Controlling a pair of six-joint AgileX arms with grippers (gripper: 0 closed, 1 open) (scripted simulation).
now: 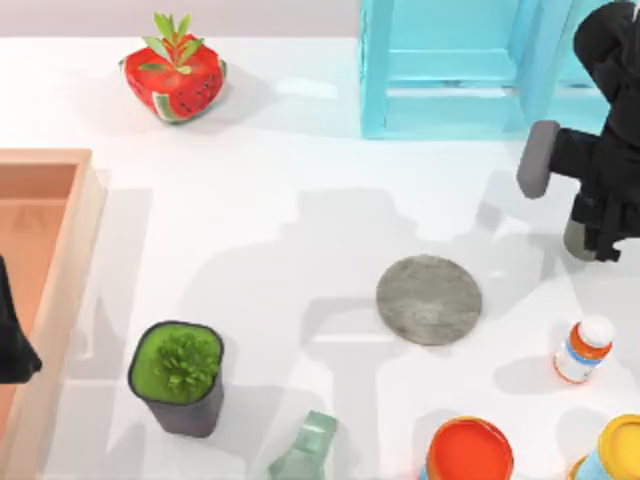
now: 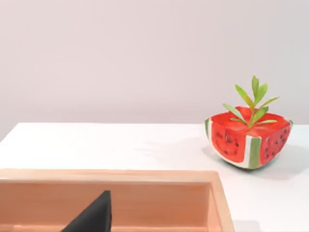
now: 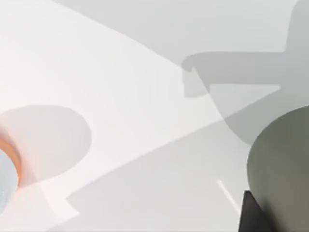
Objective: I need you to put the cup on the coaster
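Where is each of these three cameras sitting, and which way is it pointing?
Top view: above the table, looking down at a slant at the coaster; my right gripper reaches in at the table's right edge, holding the cup.
Left wrist view: on my left arm, low over the wooden tray, looking across the table to the watermelon planter; a dark gripper tip shows.
Right wrist view: on my right arm, looking down at the tabletop past the cup.
Shared: the top and left wrist views both show the planter and the tray.

Right hand (image 1: 590,235) hangs at the table's right, clasping the cup (image 1: 580,240); left arm parked at left edge.
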